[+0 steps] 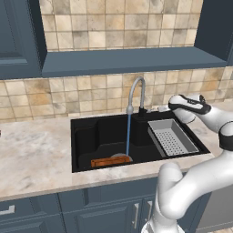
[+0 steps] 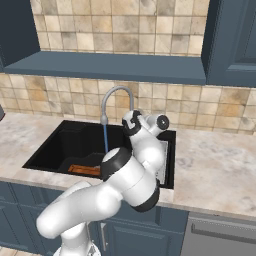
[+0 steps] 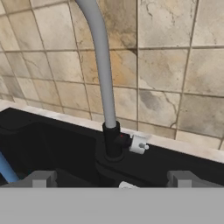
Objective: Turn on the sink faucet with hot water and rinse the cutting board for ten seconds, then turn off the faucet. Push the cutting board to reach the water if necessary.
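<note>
The sink faucet (image 1: 136, 91) arches over the black sink (image 1: 86, 136), and a thin blue stream of water (image 1: 128, 134) falls from its spout. The cutting board (image 1: 108, 161) lies flat on the basin floor near the front wall, and the stream lands at its right end. My gripper (image 1: 164, 108) hovers just right of the faucet's dark base, pointing at it. In the hand view the gripper (image 3: 112, 179) is open, its fingertips (image 3: 41, 179) spread wide in front of the base (image 3: 112, 142) and the small side lever (image 3: 138, 144). Neither finger touches the lever.
A grey perforated drainer tray (image 1: 172, 136) sits in the right part of the basin, under my forearm. The tiled wall (image 3: 175, 87) stands close behind the faucet. Marble counter (image 1: 32, 150) lies on both sides of the sink.
</note>
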